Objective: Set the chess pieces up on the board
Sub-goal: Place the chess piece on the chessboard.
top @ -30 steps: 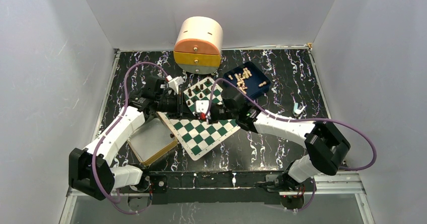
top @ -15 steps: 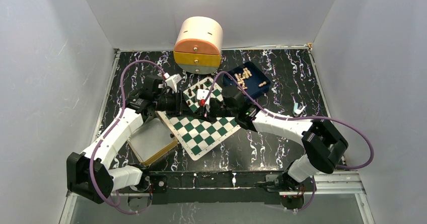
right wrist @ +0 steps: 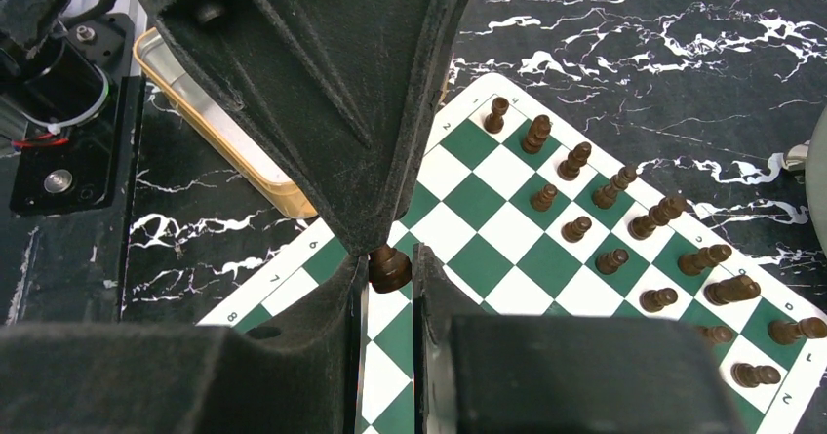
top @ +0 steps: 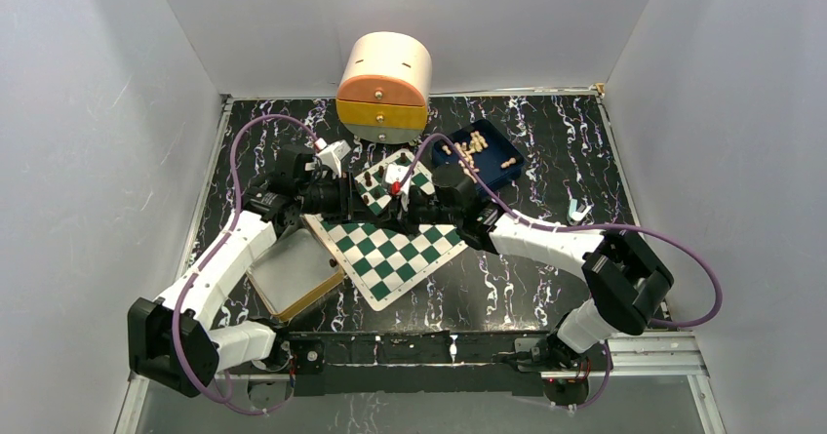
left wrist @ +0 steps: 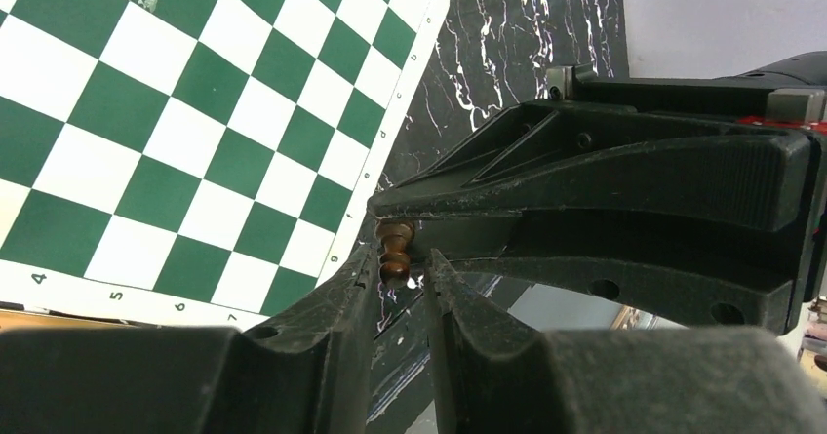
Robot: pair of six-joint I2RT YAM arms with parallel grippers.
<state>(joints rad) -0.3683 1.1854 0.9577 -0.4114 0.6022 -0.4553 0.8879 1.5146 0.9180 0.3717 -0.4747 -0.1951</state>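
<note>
Right claw (right wrist: 390, 258) farther, tight on chessman (right wrist: 390, 271)

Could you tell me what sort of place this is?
Probably a robot lab cell: plain white walls enclose a marbled table, left arm and right arm are bolted at its near edge, with a chessboard as prop.

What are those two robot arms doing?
They meet over the board, both pincers at one dark chess piece. The right pincer grips it; the left pincer sits around it too, so it looks like a handover. Other dark pieces already stand in two rows on the board. Pale pieces lie in the blue tray.
</note>
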